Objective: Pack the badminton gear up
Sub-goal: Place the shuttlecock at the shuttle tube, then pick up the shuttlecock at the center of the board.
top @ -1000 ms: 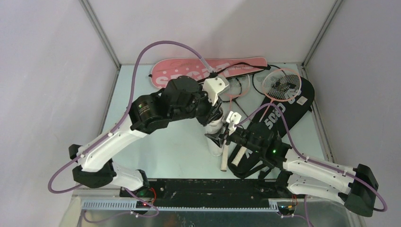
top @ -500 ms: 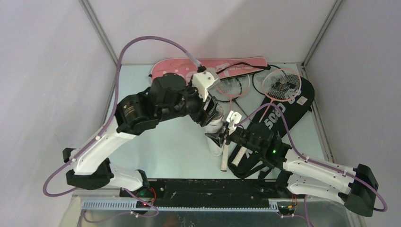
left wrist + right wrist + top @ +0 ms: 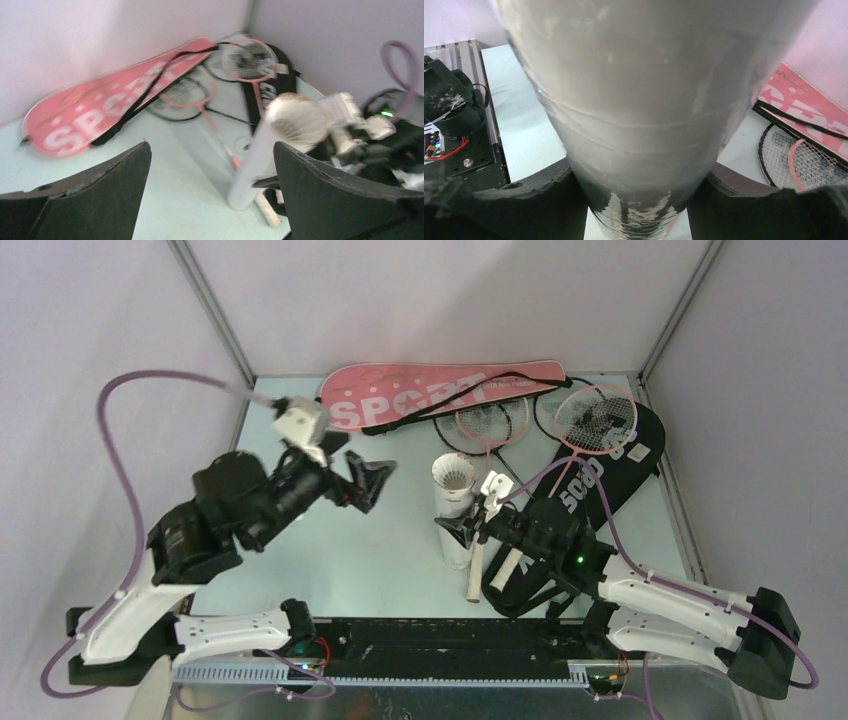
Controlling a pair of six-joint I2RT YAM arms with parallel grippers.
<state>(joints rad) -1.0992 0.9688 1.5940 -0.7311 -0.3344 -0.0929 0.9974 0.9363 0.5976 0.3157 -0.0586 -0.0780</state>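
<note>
1. The right fingers are clamped on the middle of the translucent tube, which stands on end near the centre of the counter.
2. The left fingers are spread apart, holding nothing, left of the tube.
3. The pink "SPORT" bag lies along the far edge.
4. The black bag lies at the far right corner.

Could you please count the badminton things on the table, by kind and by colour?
Pink rackets: 2
Black rackets, partly under the pink ones: 2
Pink bag: 1
Black bag: 1
Tube: 1
Shuttlecocks: inside the tube, number cannot be told
Total: 7, shuttlecocks not counted
</note>
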